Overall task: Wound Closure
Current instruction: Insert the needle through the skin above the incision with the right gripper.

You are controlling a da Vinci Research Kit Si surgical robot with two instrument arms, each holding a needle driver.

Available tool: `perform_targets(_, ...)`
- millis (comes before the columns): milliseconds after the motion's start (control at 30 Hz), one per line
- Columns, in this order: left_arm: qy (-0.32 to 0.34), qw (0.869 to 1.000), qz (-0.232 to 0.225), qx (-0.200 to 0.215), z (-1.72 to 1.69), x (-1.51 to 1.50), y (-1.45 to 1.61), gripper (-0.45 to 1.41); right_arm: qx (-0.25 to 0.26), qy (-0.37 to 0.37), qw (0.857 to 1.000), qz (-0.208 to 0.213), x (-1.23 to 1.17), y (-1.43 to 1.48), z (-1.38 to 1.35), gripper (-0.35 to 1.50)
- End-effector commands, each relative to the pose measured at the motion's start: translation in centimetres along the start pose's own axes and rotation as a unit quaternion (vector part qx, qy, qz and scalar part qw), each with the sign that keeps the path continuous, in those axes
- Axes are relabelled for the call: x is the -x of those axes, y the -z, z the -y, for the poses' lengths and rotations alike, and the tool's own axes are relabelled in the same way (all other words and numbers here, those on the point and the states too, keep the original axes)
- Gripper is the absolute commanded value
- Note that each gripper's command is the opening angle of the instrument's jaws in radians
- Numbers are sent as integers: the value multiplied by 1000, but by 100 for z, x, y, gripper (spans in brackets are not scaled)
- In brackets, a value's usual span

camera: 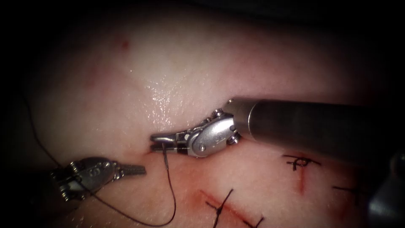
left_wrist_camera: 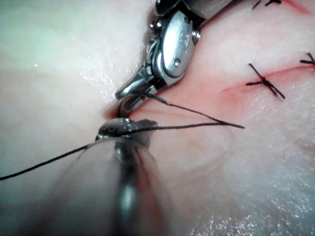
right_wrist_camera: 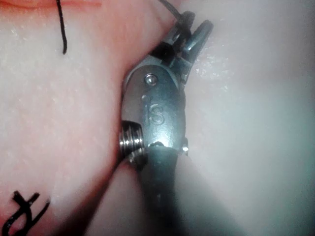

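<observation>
My right tool (camera: pixel 158 141) reaches in from the right, jaws shut on the curved needle (camera: pixel 163 153) near its tail. This is at the upper left end of the cut (camera: pixel 236 211). In the left wrist view the needle (left_wrist_camera: pixel 127 102) curves down from the right tool (left_wrist_camera: pixel 125 96) into the tissue, point hidden. Dark thread (camera: pixel 173 198) hangs from the tail, loops low and runs left across my left tool's wrist. The left tool (camera: pixel 137 170) lies lower left, jaws shut and empty, a short way from the needle. Thread (left_wrist_camera: pixel 197 125) crosses over the left tool (left_wrist_camera: pixel 120 129). The right tool (right_wrist_camera: pixel 194 29) pinches at the needle.
Tied stitches with cut thread ends sit on the cut at the lower middle (camera: pixel 219 207), and another knot (camera: pixel 300 162) lies on a short red line to the right. Red fluid tints the tissue (camera: pixel 168 76) around the cut. The right shaft (camera: pixel 303 124) spans the right side.
</observation>
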Motion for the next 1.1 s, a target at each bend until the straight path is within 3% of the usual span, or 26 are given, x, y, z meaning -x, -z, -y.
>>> perform_targets(33, -1, 1000, -1, 0, 3, -2, -8, -45, -11, 0, 1000, 6, 5, -13, 6, -35)
perform_targets(1100, -2, 1000, 1, 1, 2, 0, -5, -45, -62, -39, 997, 40, 35, -15, 33, -35)
